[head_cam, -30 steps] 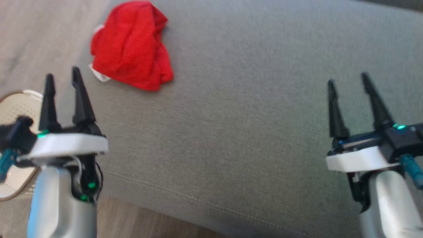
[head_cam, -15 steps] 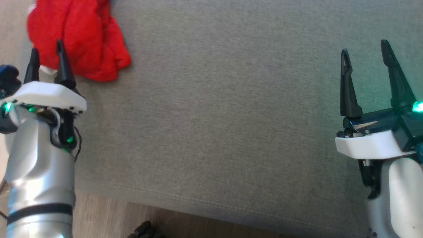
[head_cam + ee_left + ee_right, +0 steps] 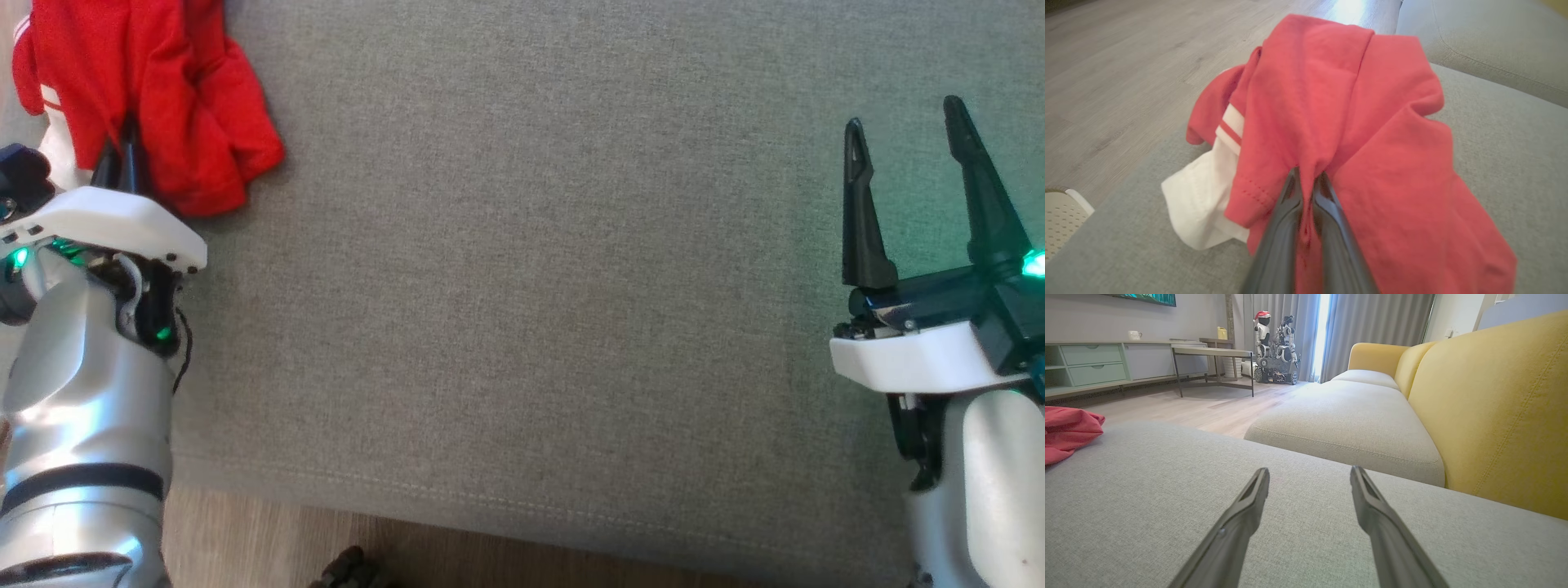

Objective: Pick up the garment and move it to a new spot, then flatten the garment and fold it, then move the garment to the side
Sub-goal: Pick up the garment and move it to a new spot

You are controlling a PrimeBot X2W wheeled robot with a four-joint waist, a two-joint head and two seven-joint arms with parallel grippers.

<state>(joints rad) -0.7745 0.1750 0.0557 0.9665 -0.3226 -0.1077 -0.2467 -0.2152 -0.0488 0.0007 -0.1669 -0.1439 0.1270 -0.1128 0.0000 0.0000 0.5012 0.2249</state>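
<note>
Grey sofa cushion (image 3: 522, 286), crumpled red garment (image 3: 171, 90) at edge, left gripper (image 3: 1308, 174) pinching a fold, right gripper (image 3: 902, 114) spread open

The left gripper (image 3: 1306, 176), spread and short of the garment (image 3: 1372, 122) a second ago, has reached it. Its fingers (image 3: 1284, 212) have closed on a red fold between their tips.

Seat: grey fabric cushion (image 3: 531, 286), wide and flat.
Backrest: yellow (image 3: 1494, 408), rising behind the seat.
Floor: pale wood (image 3: 1118, 61), beside the seat.
Far room: table (image 3: 1212, 353), green drawers (image 3: 1090, 363), grey curtains (image 3: 1372, 318).
</note>
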